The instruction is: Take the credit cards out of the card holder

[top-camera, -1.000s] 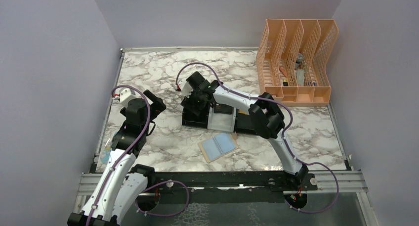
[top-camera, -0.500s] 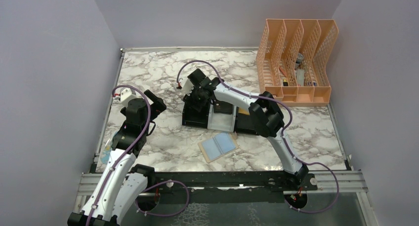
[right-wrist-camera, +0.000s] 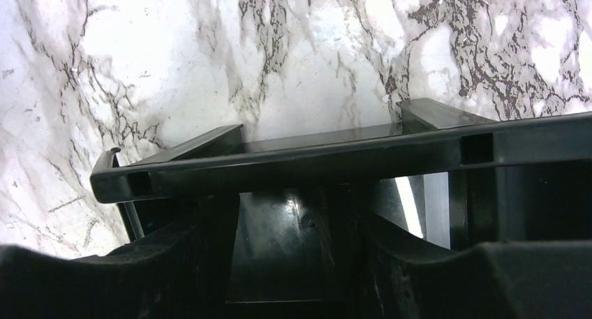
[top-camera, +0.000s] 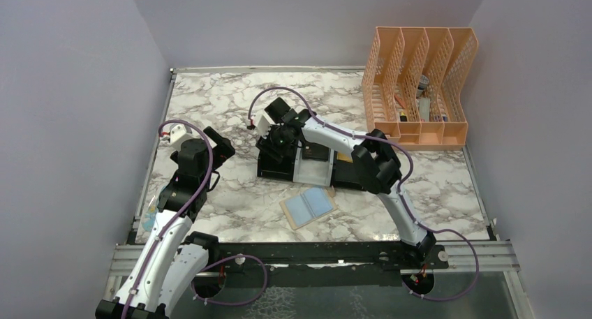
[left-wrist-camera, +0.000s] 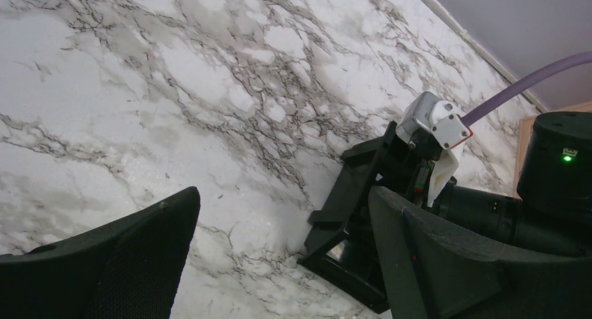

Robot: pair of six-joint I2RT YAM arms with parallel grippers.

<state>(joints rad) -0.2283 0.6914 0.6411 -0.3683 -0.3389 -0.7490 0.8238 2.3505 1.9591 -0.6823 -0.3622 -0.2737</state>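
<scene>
1. The desk [top-camera: 223, 102] looks like smooth white marble with grey veins.
2. The black bin [right-wrist-camera: 314, 160] is shiny plastic.
3. The card holder [top-camera: 308, 206] has clear bluish plastic pockets.
4. The fingers [left-wrist-camera: 119, 263] look matt, a bit grainy.

A: Any card showing in the card holder [top-camera: 308, 206], at 5 o'clock from the black bin [top-camera: 276, 167]?
B: Can't tell. From above, its bluish pockets are too small to read. The right gripper [top-camera: 279, 141] hides the bin's 12 o'clock end.
A: And the right wrist view?
B: The bin's inside is dark and its 3 o'clock side is cut off. The bits in the peach organizer [top-camera: 419, 82] are too small to name.
</scene>
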